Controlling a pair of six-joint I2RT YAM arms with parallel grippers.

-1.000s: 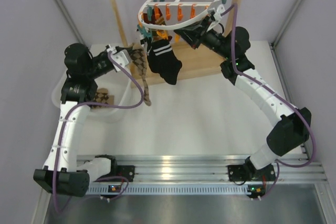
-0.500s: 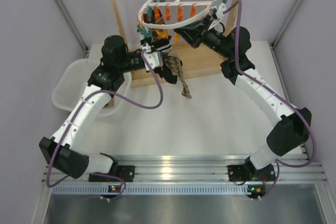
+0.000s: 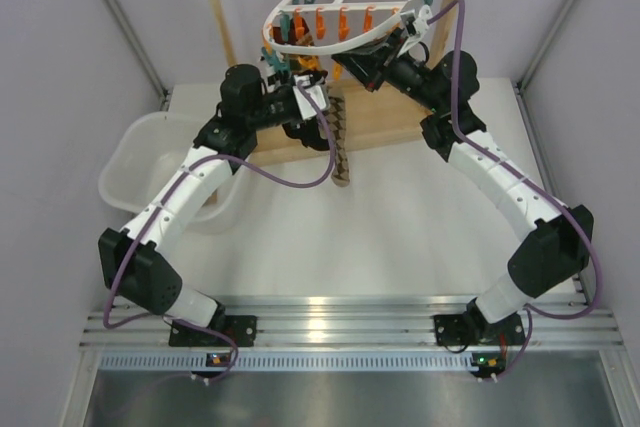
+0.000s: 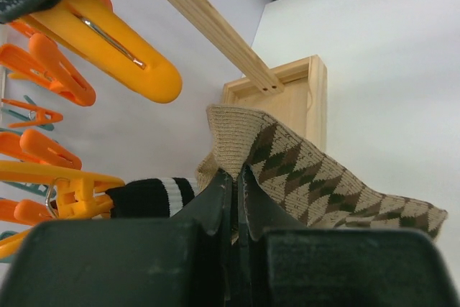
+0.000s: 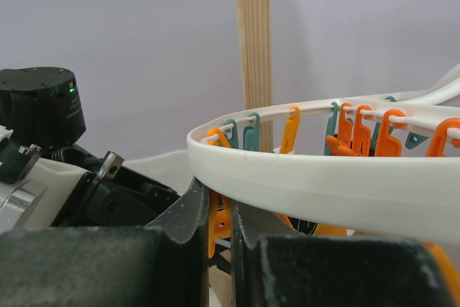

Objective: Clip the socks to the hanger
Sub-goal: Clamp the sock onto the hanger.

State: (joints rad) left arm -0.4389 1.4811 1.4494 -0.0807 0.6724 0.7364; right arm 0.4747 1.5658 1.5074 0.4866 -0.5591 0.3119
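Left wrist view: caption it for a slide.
Left end effector shut on a diamond-patterned sock, orange clips hanging alongside.

- Left arm [image 3: 190, 182]: was over the white bin [image 3: 125, 162] at the desk's left; now reaches across to the hanger [image 3: 330, 47].
- Left tool [image 3: 322, 99]: now just under the hanger's near rim.
- Brown diamond-pattern sock [image 3: 341, 142]: carried rightward in the pinched tool; now dangles in front of the wooden stand [image 3: 215, 7].
- Black sock [image 4: 147, 195]: a second ago in full view from above; now largely hidden behind the left arm.
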